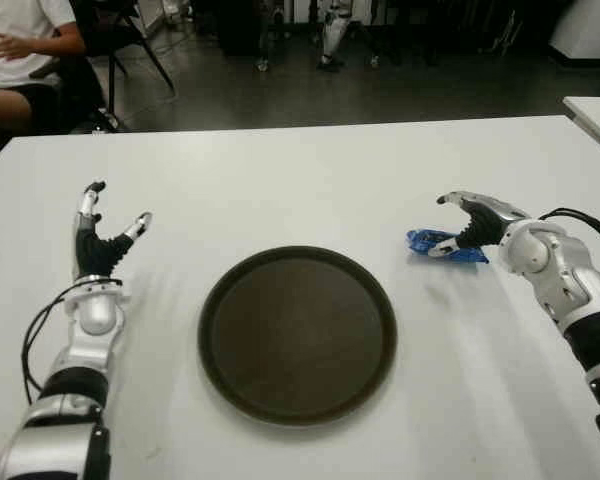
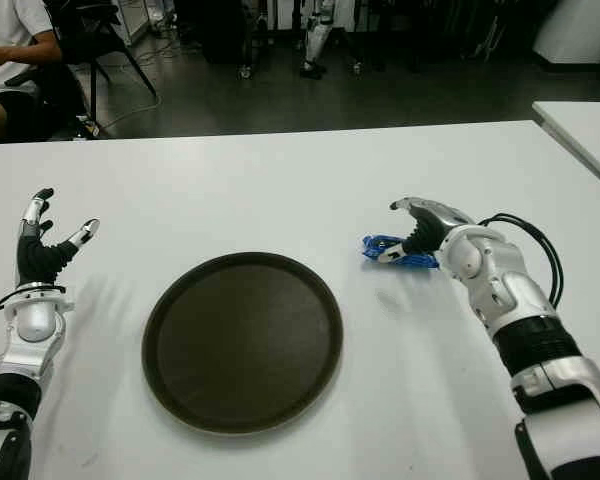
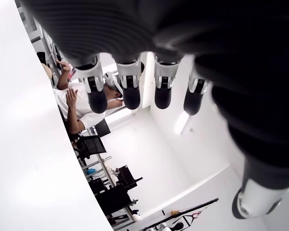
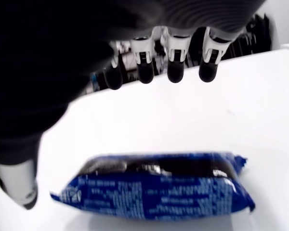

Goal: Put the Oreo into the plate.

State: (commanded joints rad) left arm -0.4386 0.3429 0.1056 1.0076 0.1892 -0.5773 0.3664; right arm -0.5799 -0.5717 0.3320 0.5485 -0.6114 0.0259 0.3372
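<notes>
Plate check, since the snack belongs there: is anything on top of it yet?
No: the plate shows only its bare dark surface. The Oreo pack lies on the table beside it, under the open right hand.

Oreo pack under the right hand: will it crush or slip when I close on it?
The Oreo pack lies flat on the table, so it probably won't roll. Its glossy film wrapper may slide or crinkle under the right hand, whose fingers are open above it. The cookies showing through look brittle; squeeze gently.

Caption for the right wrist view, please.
Right hand open above the blue Oreo pack lying on the white table.
</notes>
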